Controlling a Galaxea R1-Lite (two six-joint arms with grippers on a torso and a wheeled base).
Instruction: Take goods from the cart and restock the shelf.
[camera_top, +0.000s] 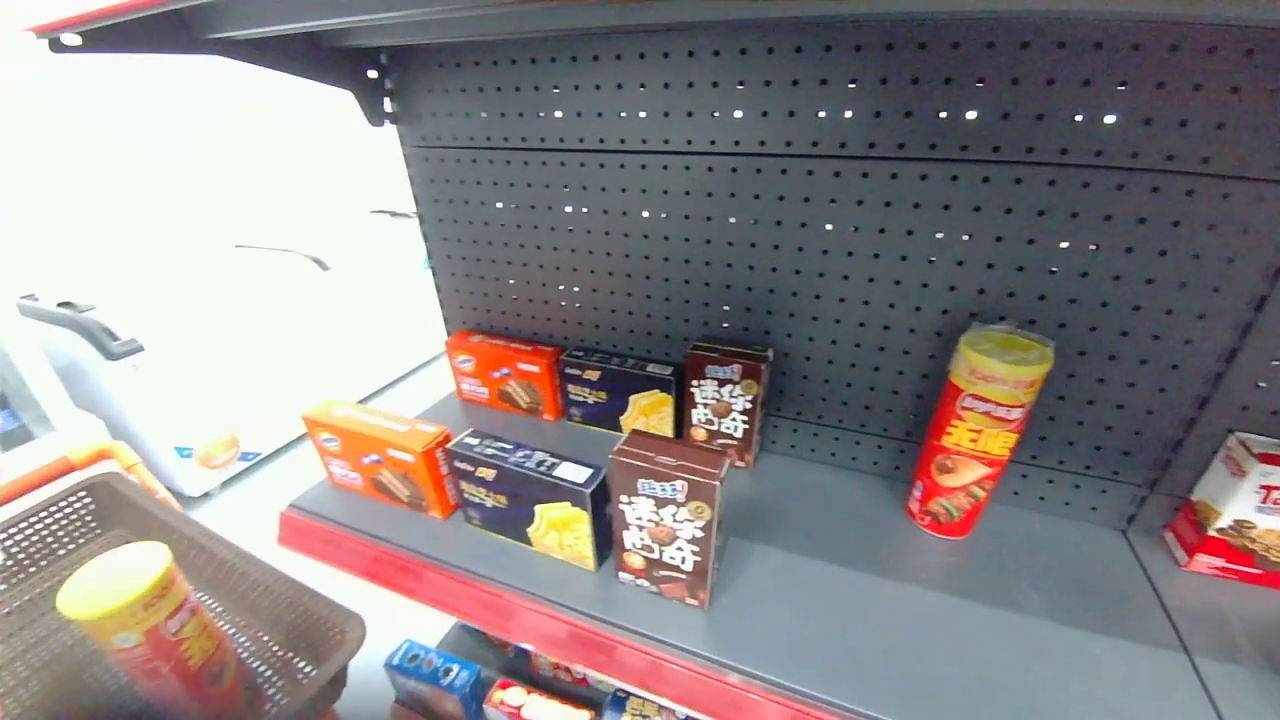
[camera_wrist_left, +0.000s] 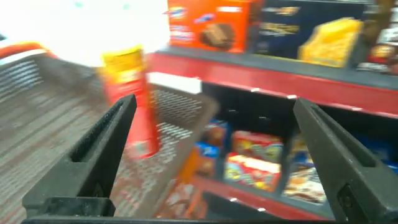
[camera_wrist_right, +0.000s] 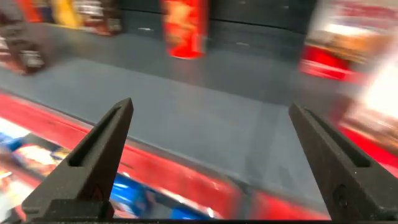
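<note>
A grey shelf (camera_top: 900, 600) with a red front edge is backed by a dark pegboard (camera_top: 800, 250). A brown mesh cart (camera_top: 300, 620) is seen at the head view's lower left, just beside the shelf's left end and lower than it. Packaged goods (camera_top: 500, 695) are seen on a lower level under the red edge.

Six boxes are stood on the shelf's left part in two rows. In the front row an orange box (camera_top: 380, 458), a blue box (camera_top: 530, 497) and a brown box (camera_top: 665, 515) are set side by side from left to right. Behind them a rear orange box (camera_top: 505, 373), a rear blue box (camera_top: 618, 390) and a rear brown box (camera_top: 727, 400) are lined up in the same order against the pegboard. A white-and-red box (camera_top: 1230, 510) is placed at the far right.

A shelf can (camera_top: 975, 435), red with a yellow lid, is stood upright near the pegboard, well apart from the boxes. A like cart can (camera_top: 150, 625) is stood in the cart.

The left gripper (camera_wrist_left: 214, 106) is held at the cart with its fingers spread wide and nothing between them; the cart can is seen beyond one finger. The right gripper (camera_wrist_right: 211, 106) is held before the shelf's red edge, fingers likewise wide apart and unloaded.
</note>
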